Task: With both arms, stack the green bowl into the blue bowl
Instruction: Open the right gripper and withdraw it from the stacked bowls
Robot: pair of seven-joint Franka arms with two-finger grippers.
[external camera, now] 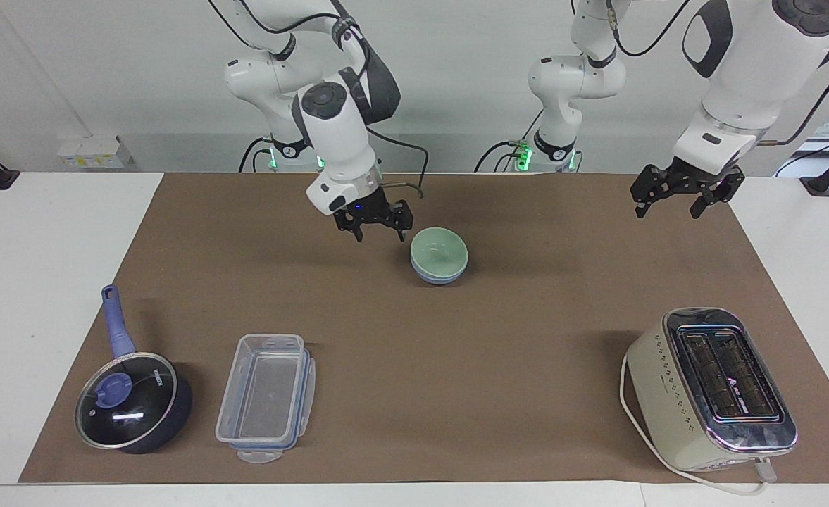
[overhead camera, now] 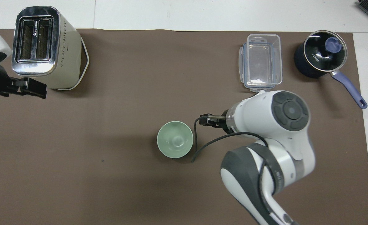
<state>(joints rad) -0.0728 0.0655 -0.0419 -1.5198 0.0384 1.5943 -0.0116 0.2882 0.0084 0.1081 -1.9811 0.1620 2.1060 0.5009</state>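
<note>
Green bowl (external camera: 439,251) (nested) in blue bowl (external camera: 439,276)

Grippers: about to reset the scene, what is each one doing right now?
Left gripper: open, empty.
Right gripper: open, empty, beside the green bowl.

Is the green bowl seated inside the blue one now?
Yes. The green bowl sits nested upright in the blue bowl; only the blue one's lower edge shows beneath it.
</note>
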